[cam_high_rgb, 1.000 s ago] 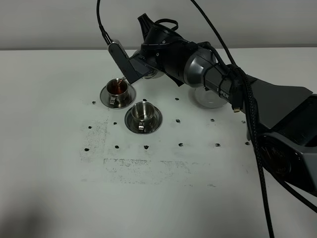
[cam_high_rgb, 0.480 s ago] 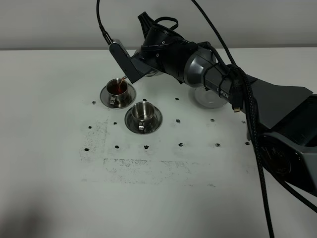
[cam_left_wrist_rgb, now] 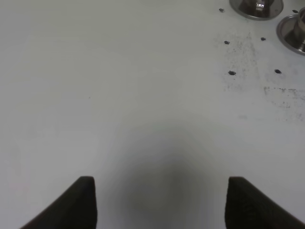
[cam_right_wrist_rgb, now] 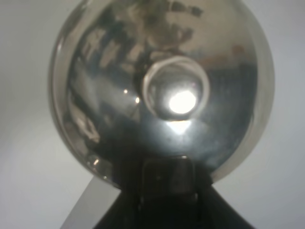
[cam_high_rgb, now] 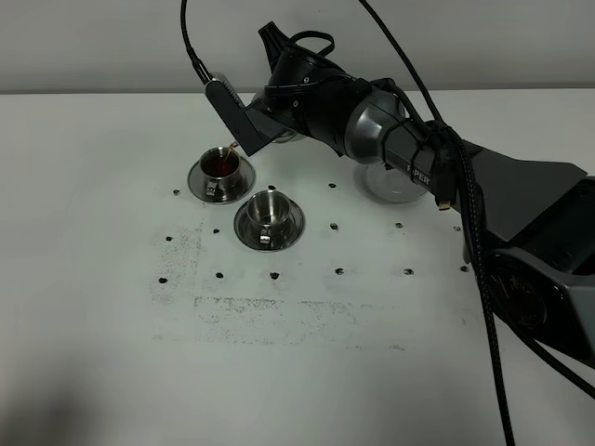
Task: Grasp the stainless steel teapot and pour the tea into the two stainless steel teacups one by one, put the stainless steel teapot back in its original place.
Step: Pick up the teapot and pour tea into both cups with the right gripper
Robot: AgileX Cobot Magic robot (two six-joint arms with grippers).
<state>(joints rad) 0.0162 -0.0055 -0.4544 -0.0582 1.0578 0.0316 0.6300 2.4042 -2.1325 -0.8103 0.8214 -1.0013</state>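
Observation:
My right gripper [cam_high_rgb: 275, 123] reaches across to the left, shut on the stainless steel teapot [cam_high_rgb: 286, 137], which is tilted and mostly hidden by the arm. A thin reddish stream of tea runs into the far-left teacup [cam_high_rgb: 221, 165], which holds dark tea [cam_high_rgb: 221, 163]. The second teacup [cam_high_rgb: 268, 212] stands on its saucer just right of it and in front, and looks empty. The right wrist view is filled by the teapot [cam_right_wrist_rgb: 119, 95] and its lid knob, with the right gripper [cam_right_wrist_rgb: 167, 179] clamped at its edge. The left gripper [cam_left_wrist_rgb: 164, 205] hovers open over bare table.
The round steel disc [cam_high_rgb: 381, 189] lies on the white table [cam_high_rgb: 307, 353] behind the right arm, partly hidden. Small black dots mark the tabletop around the cups. Both saucers [cam_left_wrist_rgb: 257, 7] show at the edge of the left wrist view. Cables hang above the right arm.
The right gripper and teapot have shifted very slightly up and to the right. Tea keeps running into the far-left cup.

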